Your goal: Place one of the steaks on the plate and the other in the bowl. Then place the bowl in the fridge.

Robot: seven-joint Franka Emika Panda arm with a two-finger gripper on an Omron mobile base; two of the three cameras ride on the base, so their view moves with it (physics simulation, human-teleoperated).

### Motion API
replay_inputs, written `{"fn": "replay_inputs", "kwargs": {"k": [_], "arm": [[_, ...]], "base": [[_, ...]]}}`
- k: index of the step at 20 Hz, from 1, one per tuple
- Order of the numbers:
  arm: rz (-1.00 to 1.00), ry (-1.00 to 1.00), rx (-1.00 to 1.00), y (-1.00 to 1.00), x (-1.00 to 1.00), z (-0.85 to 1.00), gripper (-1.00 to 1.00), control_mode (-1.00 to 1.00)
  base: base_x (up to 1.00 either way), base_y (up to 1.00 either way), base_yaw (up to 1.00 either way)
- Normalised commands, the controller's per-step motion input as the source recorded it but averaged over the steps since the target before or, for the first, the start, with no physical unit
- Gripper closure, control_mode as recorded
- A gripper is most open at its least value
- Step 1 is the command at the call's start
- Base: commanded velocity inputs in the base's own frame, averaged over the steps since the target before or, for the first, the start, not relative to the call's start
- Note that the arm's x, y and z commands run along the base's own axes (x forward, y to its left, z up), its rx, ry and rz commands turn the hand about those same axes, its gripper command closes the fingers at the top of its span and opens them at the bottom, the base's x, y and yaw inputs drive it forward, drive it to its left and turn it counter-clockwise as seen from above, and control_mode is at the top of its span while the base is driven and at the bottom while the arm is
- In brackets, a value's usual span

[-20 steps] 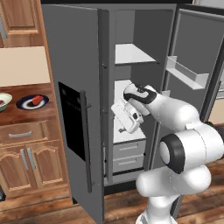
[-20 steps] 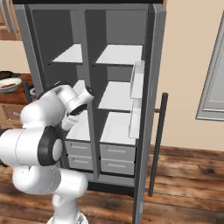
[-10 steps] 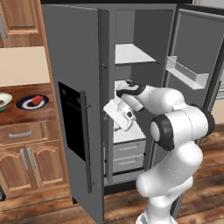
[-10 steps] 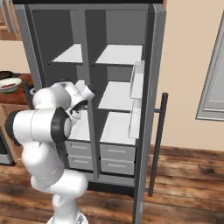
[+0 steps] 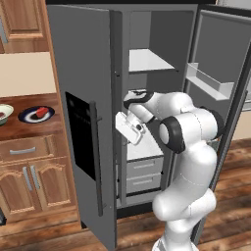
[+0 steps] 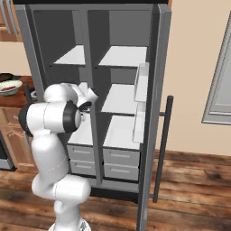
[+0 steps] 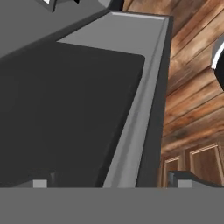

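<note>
Left base view: arm has swung toward the fridge [image 5: 147,29] door edge, gripper [image 5: 128,128] jaws apart, empty; bowl [image 5: 4,113] still on counter.

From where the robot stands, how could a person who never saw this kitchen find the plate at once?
Look left of the open fridge to the wooden counter. The plate lies there, flat, round and dark with a bluish rim, one red steak on it. The bowl beside it is pale and deeper.
</note>
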Motion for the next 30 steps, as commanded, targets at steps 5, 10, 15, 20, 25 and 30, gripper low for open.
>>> {"fn": "replay_inputs", "kwargs": {"k": [5, 10, 15, 20, 25, 30], "arm": [[0.0, 0.04, 0.0, 0.31, 0.08, -0.12, -1.0, -1.0], [-0.03, 0.03, 0.0, 0.28, -0.01, -0.09, -1.0, -1.0], [-0.09, 0.04, 0.0, 0.25, -0.38, -0.08, -1.0, -1.0], [-0.07, 0.03, 0.0, 0.48, -0.91, -0.25, -1.0, -1.0], [-0.07, 0.0, 0.0, 0.89, -0.93, -0.16, -1.0, -1.0], [-0.19, 0.0, -0.02, 1.0, -0.54, 0.0, -1.0, -1.0]], "base": [[0.0, 0.0, 0.0], [0.0, 0.0, 0.0], [0.0, 0.0, 0.0], [0.0, 0.0, 0.0], [0.0, 0.0, 0.0], [0.0, 0.0, 0.0]]}}
